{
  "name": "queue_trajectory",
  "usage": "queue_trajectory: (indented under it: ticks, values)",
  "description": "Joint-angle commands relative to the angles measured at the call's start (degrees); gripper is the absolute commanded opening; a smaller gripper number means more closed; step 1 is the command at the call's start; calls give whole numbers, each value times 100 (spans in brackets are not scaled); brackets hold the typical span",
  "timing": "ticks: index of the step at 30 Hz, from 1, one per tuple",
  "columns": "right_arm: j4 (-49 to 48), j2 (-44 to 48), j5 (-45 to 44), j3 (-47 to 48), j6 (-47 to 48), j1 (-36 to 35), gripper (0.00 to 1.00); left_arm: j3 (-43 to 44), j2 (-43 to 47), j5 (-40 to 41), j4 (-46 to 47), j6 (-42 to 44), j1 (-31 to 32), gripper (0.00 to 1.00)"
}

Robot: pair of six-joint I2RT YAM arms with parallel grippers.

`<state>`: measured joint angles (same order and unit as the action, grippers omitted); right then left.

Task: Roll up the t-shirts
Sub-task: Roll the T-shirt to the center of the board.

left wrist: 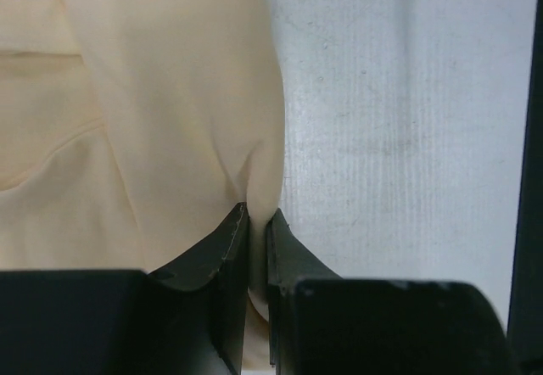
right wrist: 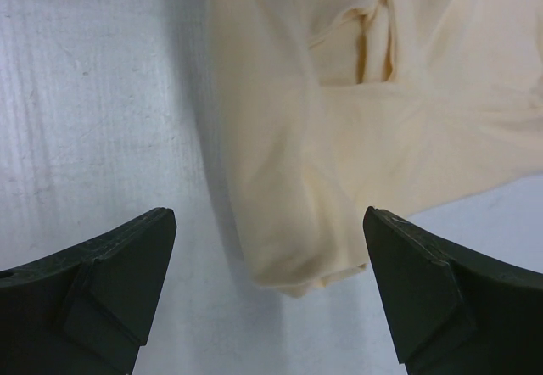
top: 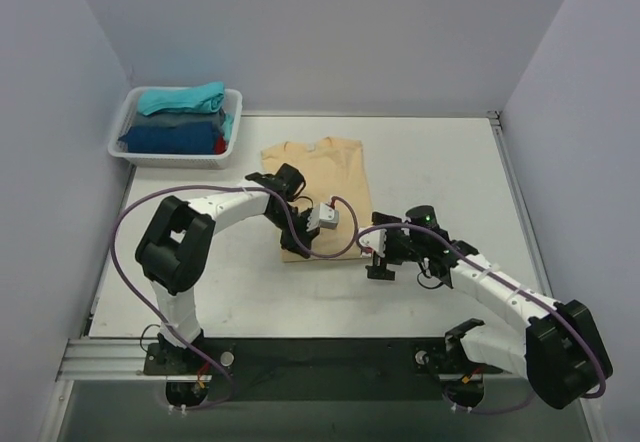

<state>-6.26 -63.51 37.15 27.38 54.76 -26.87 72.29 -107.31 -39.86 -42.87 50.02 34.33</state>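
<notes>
The beige t-shirt [top: 318, 177] lies flat about the middle of the table [top: 440, 172], folded into a long strip. Its long axis runs from the far edge towards the near edge, with the neckline pointing at the far edge and the hem end towards the arms' bases. A sleeve pokes out at its far left corner.

The left gripper [left wrist: 257, 215] has its fingers pressed nearly together on a raised fold at the shirt's edge, cloth caught between them and bare table just beside. From above, that arm's wrist sits over the strip; exactly where along the edge the pinch falls I cannot tell.

The right gripper [right wrist: 270, 215] stands spread wide and holds nothing. It is low over the table beside the shirt's near right corner, pointing left, and that rounded corner lies ahead between the two fingers without touching either.

In the far left corner of the table sits a white basket [top: 170, 159] with a stack inside: a teal shirt [top: 180, 99] on top, a grey shirt [top: 185, 119] under it, a dark blue shirt [top: 170, 139] below, and a bit of a red shirt [top: 220, 146] at the right end
</notes>
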Motion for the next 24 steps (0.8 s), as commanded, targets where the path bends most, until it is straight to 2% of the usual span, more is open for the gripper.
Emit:
queue_trajectory:
  ticks: [1, 8, 15, 18, 19, 21, 22, 24]
  values:
    - [-885, -258, 82, -13, 333, -151, 100, 391, -194, -664, -704, 113, -84, 0]
    - [-649, -847, 538, 127, 930, -196, 100, 715, -431, -883, -1109, 333, -312, 0]
    - [-542, -1313, 751, 452, 870, -230, 95, 945, -572, -1173, -1364, 395, -523, 0]
    - [-639, -1664, 532, 619, 808, -318, 82, 1006, -651, -1217, -1548, 491, -559, 0]
    - [-596, -1830, 478, 803, 817, -353, 69, 1041, -677, -1235, -1592, 552, -567, 0]
    - [-26, -2085, 425, 1119, 904, -354, 54, 1085, -713, -1252, -1759, 614, -629, 0]
    - [141, -2165, 408, 1399, 913, -354, 42, 1111, -713, -1279, -1794, 632, -646, 0]
    - [502, -2332, 355, 1638, 843, -336, 37, 1155, -721, -1314, -1900, 649, -743, 0]
